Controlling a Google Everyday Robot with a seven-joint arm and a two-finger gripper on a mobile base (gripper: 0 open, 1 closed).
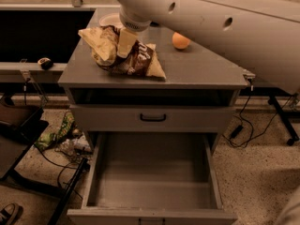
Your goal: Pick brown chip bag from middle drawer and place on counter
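Observation:
The brown chip bag (136, 60) lies crumpled on the left part of the counter (201, 71), its tan side to the left. My gripper (125, 45) comes down from the large white arm (211, 18) above and is open at the top of the bag; one beige finger (124, 37) presses into its middle. The middle drawer (150, 191) stands pulled out wide below, and nothing lies in it.
An orange (181, 40) sits on the counter to the right of the bag. A white dish (108, 19) is at the back left. A shut drawer panel with a black handle (153, 117) is above the open drawer. A green wrapper (63, 128) and cables lie on the floor at left.

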